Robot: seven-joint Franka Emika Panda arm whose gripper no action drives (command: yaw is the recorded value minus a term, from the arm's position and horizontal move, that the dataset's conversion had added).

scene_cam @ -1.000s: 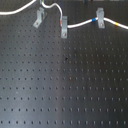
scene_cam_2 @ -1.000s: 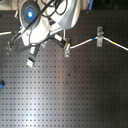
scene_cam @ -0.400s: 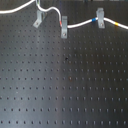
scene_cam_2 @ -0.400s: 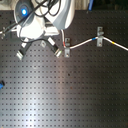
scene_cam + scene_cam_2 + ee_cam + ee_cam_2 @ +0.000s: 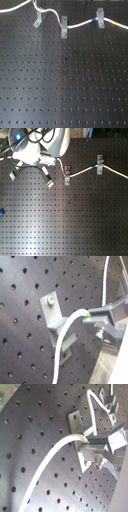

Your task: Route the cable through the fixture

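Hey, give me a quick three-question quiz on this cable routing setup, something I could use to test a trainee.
1. True or false: in the first exterior view, the cable runs through both the middle clip and the right clip.
2. The cable band just above the middle clip is: A red-orange, B green, C purple.
3. How many grey clips stand on the board, counting the slanted fixture?
Key: 1 true; 2 A; 3 three.
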